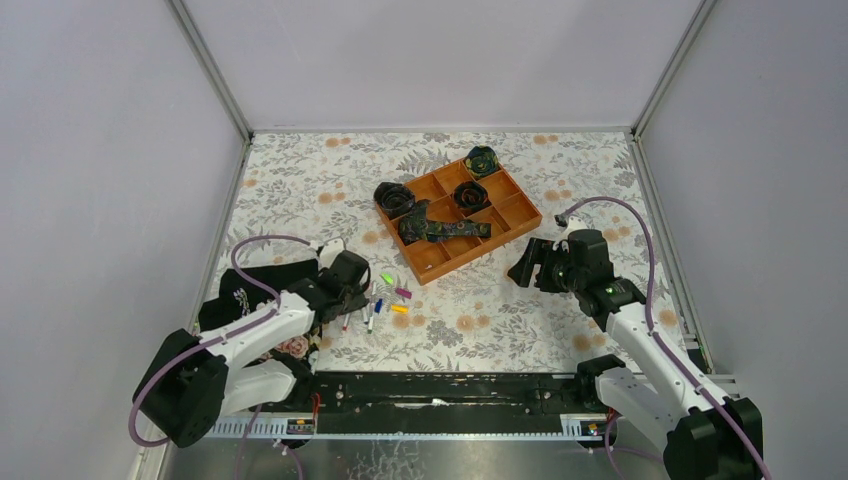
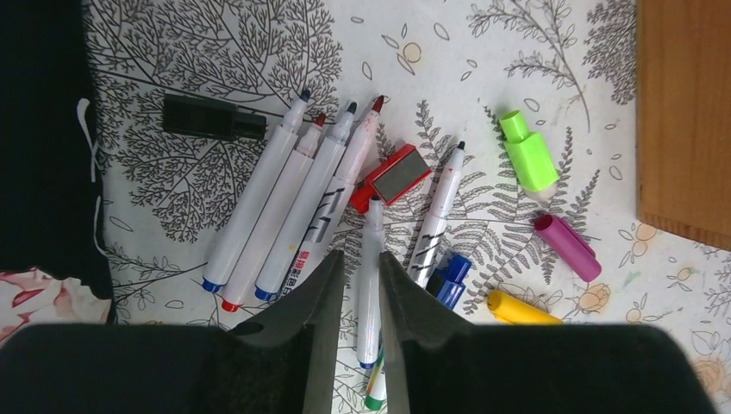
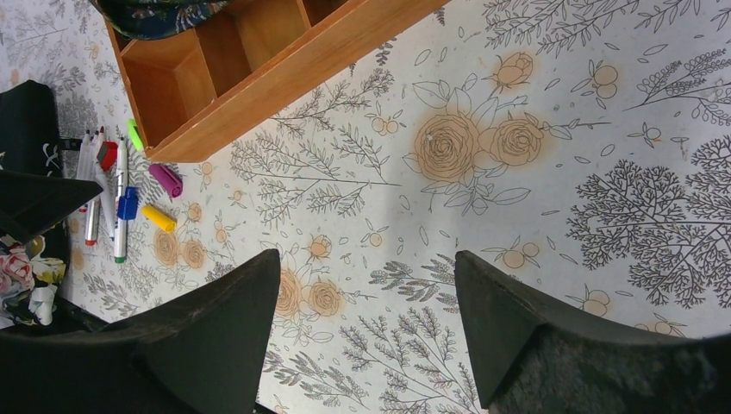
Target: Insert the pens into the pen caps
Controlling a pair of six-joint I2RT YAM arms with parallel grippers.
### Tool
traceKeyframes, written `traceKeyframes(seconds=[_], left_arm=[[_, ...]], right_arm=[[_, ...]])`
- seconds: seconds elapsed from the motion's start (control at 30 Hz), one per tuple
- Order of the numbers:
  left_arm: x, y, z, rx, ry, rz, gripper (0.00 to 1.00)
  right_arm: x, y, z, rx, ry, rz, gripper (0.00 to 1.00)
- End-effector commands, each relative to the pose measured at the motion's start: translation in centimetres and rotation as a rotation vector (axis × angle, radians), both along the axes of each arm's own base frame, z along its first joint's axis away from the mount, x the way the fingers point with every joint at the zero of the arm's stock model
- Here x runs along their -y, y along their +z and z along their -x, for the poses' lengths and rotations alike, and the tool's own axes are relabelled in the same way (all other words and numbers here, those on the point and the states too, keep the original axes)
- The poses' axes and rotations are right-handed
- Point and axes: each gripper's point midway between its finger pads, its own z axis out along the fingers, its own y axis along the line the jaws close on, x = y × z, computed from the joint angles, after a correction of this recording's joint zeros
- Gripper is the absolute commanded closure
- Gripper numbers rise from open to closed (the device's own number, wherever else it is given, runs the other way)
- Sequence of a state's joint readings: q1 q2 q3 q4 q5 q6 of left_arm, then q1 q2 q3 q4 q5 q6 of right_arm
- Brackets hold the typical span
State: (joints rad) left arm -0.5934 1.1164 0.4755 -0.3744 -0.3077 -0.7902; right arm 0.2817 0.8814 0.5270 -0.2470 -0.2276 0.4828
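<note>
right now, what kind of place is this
Probably a robot test cell: plain grey walls on metal frame posts, a floral-clothed table, a left arm and a right arm bolted at its near edge.

small red characters and dark stripes printed on a white pen (image 2: 332, 203), too blurred to read

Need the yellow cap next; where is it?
Left wrist view, lower right: the yellow cap lies below the magenta cap, right of the blue cap.
</note>
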Motion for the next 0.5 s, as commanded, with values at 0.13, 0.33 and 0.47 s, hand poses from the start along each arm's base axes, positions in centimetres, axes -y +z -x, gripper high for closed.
traceKeyframes(seconds=[0.13,0.33,0.47], left_arm=[[0.4,-0.8,-0.3,0.016,-0.012,0.024,0.79],[0.3,-1.8,0.1,-0.011,-0.020,0.016,0.79],[0.4,-2.3,0.4,-0.026,-0.029,0.021,0.88]], right_arm=[[-0.2,0.5,-0.5,0.021,0.004,0.006,0.20],[-0.2,0.3,-0.4,0.015,0.005,0.006,0.20],[-0.3,0.3,-0.3,0.012,0.010,0.002,0.20]])
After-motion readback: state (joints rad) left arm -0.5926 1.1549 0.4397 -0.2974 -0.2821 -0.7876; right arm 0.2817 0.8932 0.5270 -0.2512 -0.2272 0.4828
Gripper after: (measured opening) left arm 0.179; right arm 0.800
